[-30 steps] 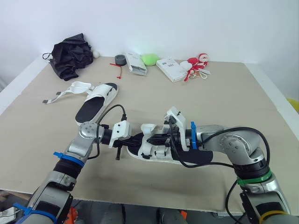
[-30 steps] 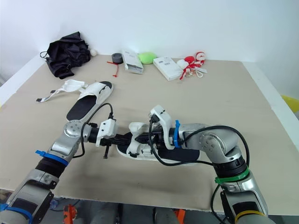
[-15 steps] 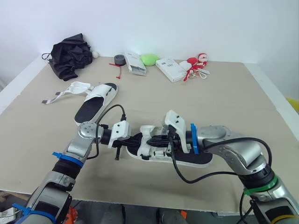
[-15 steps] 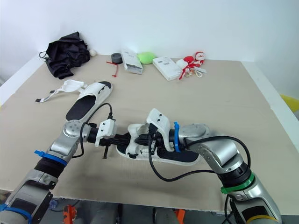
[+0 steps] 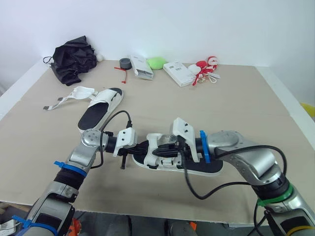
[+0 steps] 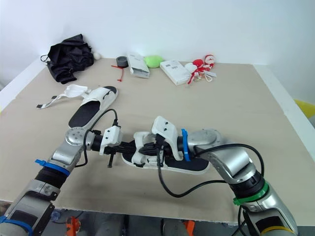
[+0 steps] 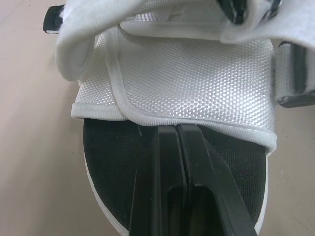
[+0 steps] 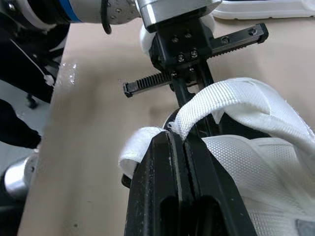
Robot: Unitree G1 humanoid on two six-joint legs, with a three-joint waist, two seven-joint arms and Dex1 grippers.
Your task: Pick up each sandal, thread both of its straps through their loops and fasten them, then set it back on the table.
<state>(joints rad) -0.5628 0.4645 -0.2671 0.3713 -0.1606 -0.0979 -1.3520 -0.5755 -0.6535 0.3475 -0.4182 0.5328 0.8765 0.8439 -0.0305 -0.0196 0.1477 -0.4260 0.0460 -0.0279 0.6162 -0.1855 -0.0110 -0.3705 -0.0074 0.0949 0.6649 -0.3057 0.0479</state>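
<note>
Two wrist close-ups: left fingers (image 7: 166,167) on sandal (image 7: 197,73), right fingers (image 8: 156,184) on strap (image 8: 236,97)

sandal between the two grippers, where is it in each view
left eye view: the sandal lies low centre, between the grippers.
right eye view: the sandal lies low centre, slightly further left.
left wrist view: the sandal shows its white mesh upper and black footbed, just past the fingers.
right wrist view: the sandal shows its white strap and upper around the fingers.
shared landmark: the left gripper, at one end of the sandal.
</note>
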